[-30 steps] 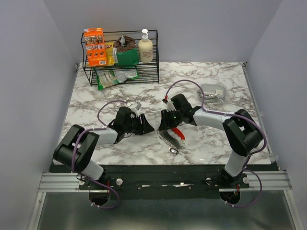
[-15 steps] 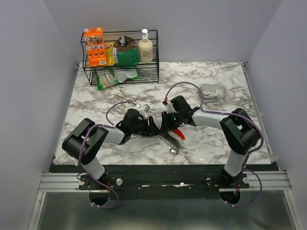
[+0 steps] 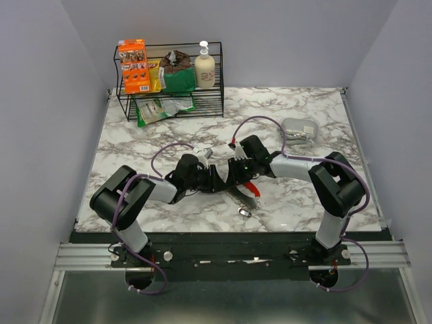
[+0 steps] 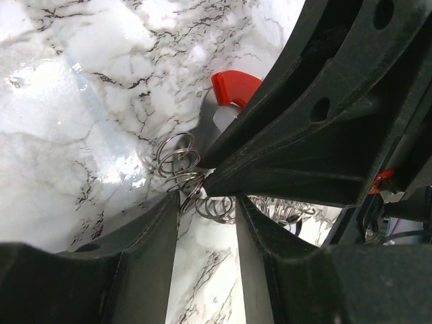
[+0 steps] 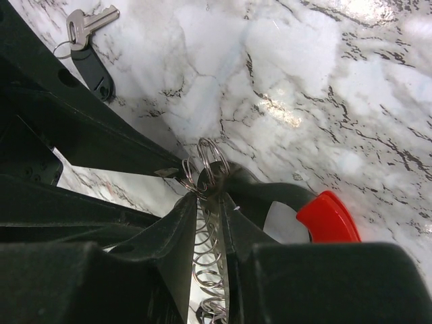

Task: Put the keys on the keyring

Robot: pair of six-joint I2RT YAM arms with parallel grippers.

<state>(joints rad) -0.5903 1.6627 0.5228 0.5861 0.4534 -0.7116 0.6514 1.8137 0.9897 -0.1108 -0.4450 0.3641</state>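
Right hand [image 5: 208,209]: the fingers are drawn almost together and are clamped on the coiled wire loops [image 5: 206,165] of the keyring [image 5: 327,217], whose dark curved body and red end are seen just beside the right finger. Left hand [image 4: 206,199]: only a narrow gap is left between the fingers, and the tips are set against the same wire loops from the opposite side; whether a loop is actually pinched cannot be told. In the overhead view both hands are seen tip to tip at the middle of the desk [image 3: 135,142], with the red end of the keyring projecting toward the near edge, just to the right of the right hand.

The keys [image 5: 91,50], a small silver blade joined to a stubby black piece, are shown lying flat on the marble-patterned desk, apart from the keyring and near the front edge.

At the far left of the desk a black wire rack [image 3: 169,108] is seen, loaded with an orange box [image 3: 133,65], a green pouch [image 3: 179,79] and a pump bottle [image 3: 204,67]. A small gray container [image 3: 299,129] is placed at the far right. The desk is enclosed by plain pale walls.
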